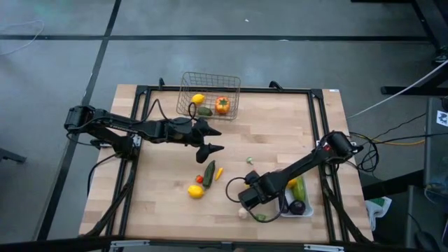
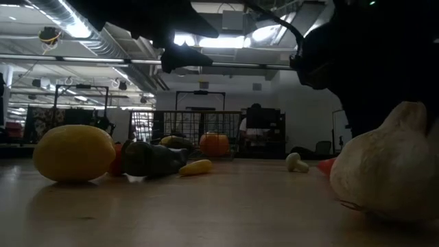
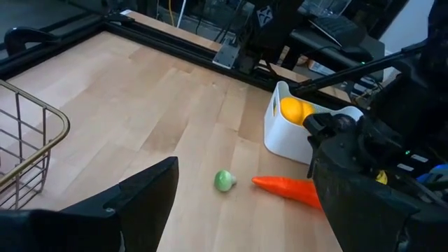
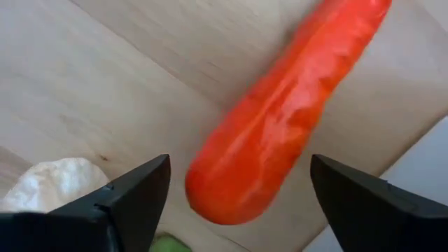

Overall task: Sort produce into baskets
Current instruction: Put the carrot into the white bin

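Observation:
My right gripper (image 1: 246, 198) is open, low over the table next to the white tray (image 1: 308, 211). Its fingers stand on either side of the orange carrot (image 4: 280, 119) without touching it. The carrot lies flat on the wood, and its tip shows in the left wrist view (image 3: 280, 187). My left gripper (image 1: 210, 140) is open and empty, raised between the wire basket (image 1: 208, 94) and a cluster of produce. The basket holds a lemon (image 1: 198, 99), a cucumber (image 1: 204, 110) and an orange bell pepper (image 1: 222, 106). The tray holds a yellow piece (image 3: 294, 110), a cucumber (image 1: 299, 189) and an eggplant (image 1: 297, 206).
On the table lie a lemon (image 1: 196, 191), a cucumber (image 1: 209, 172), a small yellow piece (image 1: 219, 172), a small green piece (image 1: 250, 161), the garlic (image 1: 243, 213) close to my right gripper, and a green piece (image 1: 260, 218). A black frame edges the table (image 1: 161, 203).

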